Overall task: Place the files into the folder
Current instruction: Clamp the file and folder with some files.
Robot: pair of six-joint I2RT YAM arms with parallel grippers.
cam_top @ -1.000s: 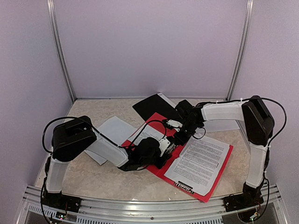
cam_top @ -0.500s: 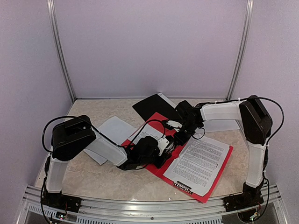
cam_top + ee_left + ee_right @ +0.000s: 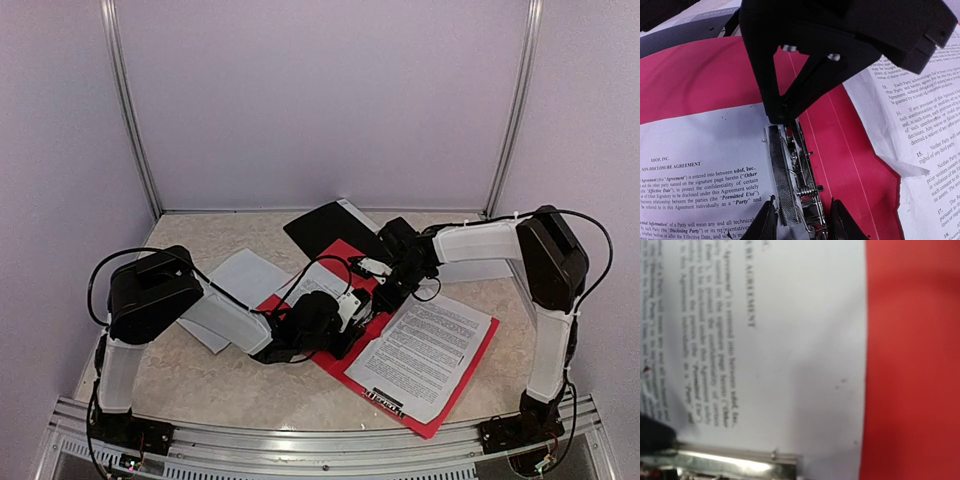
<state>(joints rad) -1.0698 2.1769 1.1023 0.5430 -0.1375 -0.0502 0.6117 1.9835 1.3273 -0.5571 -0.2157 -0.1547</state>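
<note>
A red folder [image 3: 458, 372] lies open on the table. A printed file sheet [image 3: 425, 350] lies on its right half and another printed sheet [image 3: 700, 170] on its left half, beside the metal clip [image 3: 790, 185] at the spine. My left gripper [image 3: 805, 222] is open, low over the folder [image 3: 705, 80], with one finger on each side of the clip. My right gripper [image 3: 782, 114] is shut, its tips down on the far end of the clip. The right wrist view shows only the sheet [image 3: 790, 340], the folder's red [image 3: 910, 365], the clip [image 3: 730, 465] and a dark gripper fingertip.
A black folder [image 3: 325, 228] lies at the back with a white sheet under it. Blank white sheets [image 3: 235, 280] lie left of the red folder. More white paper [image 3: 485, 268] lies under the right arm. Walls enclose the table on three sides.
The red folder and the sheet on its right half have slid slightly left and toward the near edge. Both grippers stay at the clip.
</note>
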